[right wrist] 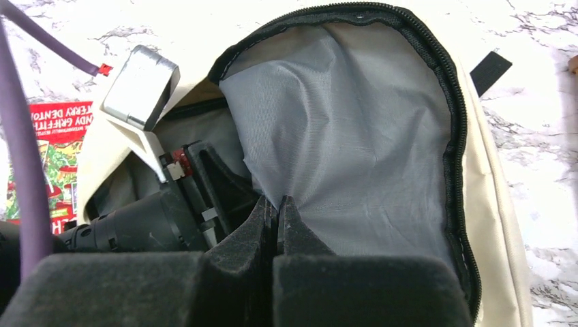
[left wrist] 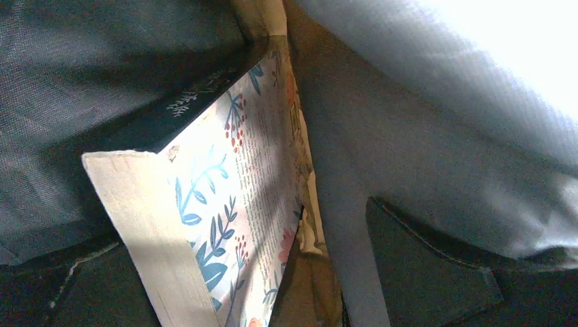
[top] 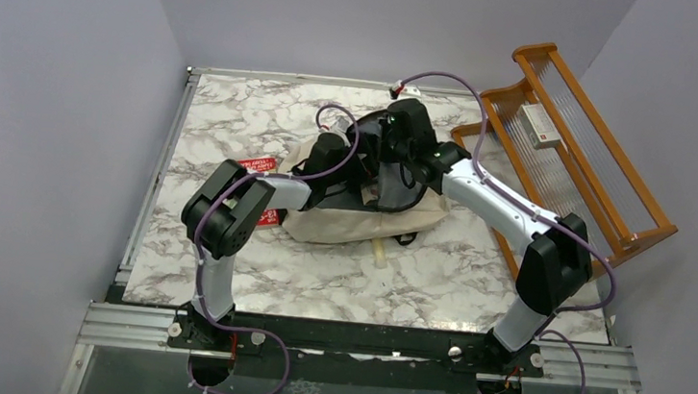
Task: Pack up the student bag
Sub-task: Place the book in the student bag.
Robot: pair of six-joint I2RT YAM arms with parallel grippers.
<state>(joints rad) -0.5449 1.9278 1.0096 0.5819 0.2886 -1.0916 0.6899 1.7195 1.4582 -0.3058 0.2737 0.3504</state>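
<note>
Inside the student bag [right wrist: 354, 136]: a book [left wrist: 232, 177] with a leaf-and-berry cover stands on its edge against the grey lining, its page edges turned toward my left wrist
Student bag: lies about the middle of the marble surface [top: 318, 281], its mouth unzipped and lifted, with both my arms reaching to it
Left hand [left wrist: 228, 262]: down in the bag with its fingers apart on either side of the book; one finger [left wrist: 422, 272] stands clear of the cover, so I judge the book is let go and resting on its own
Right hand [right wrist: 276, 214]: fingers together, clamped on a pinch of the bag's grey lining and holding the mouth up
Left of the bag: a red booklet [top: 259, 163] lies flat on the surface, partly under my left arm
Right of the bag: a wooden rack [top: 580, 161] with a small box [top: 540, 127] lying on it
Step in hand: placing the book, as I read it; the book is in, but my left hand is not yet drawn out
Next move: pull the left hand straight back through the mouth without dragging the book or catching the lining, while the right hand lets go of its pinch
After that: the red booklet looks the nearest thing to pack
Risk: the book leans, and a brush from my finger could tip it flat
</note>
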